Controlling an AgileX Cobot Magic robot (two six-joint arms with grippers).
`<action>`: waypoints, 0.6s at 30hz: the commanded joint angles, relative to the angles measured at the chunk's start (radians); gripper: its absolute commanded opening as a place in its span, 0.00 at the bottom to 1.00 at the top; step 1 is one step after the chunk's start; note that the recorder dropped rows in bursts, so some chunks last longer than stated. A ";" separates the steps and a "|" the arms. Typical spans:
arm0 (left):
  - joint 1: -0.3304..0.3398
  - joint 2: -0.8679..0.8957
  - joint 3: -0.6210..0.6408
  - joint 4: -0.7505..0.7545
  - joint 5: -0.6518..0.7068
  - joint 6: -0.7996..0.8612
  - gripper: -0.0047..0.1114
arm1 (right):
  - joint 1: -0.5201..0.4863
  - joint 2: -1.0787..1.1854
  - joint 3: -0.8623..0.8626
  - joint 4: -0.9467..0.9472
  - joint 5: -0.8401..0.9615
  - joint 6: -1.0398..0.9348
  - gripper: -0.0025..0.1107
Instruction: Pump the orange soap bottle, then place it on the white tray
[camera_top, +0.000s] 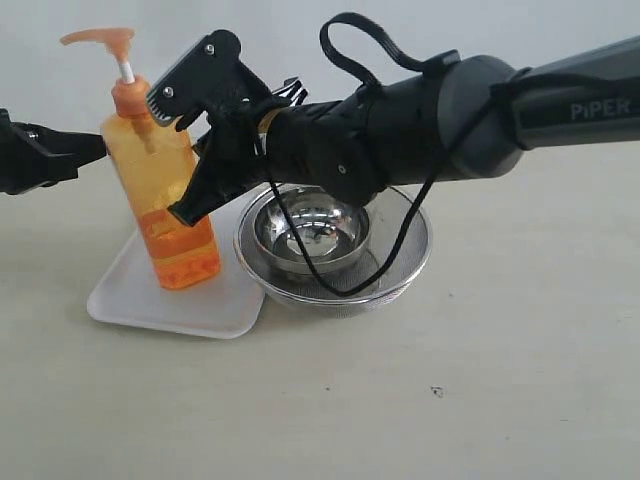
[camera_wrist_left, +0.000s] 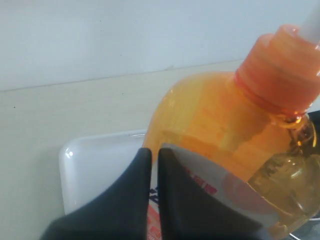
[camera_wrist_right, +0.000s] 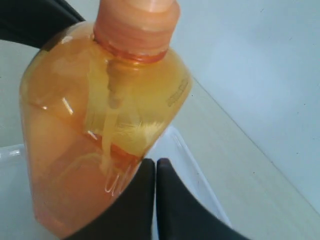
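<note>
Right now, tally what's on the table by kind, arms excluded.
Bottle: 1
Tray: 1
Bowl: 1
Strainer: 1
Total: 4

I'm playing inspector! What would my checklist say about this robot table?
Surface: beige tabletop, one dark speck.
Job's things: tall clear orange soap bottle stands upright on flat white rectangular tray.
Clutter: round steel bowl inside wire mesh strainer, beside tray.
Grippers: left gripper and right gripper both shut, tips at the bottle, not around it.
Cables: black cable loops over right arm, hangs across bowl.
Surroundings: plain white wall.
</note>
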 joint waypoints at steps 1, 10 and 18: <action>-0.004 -0.001 0.002 -0.021 -0.018 0.020 0.08 | 0.001 -0.002 0.001 -0.003 -0.008 0.004 0.02; -0.038 0.036 -0.040 -0.016 -0.014 0.022 0.08 | 0.022 -0.002 0.001 -0.005 -0.006 -0.008 0.02; -0.062 0.067 -0.054 -0.013 -0.004 0.022 0.08 | 0.025 -0.002 0.001 -0.005 0.031 -0.026 0.02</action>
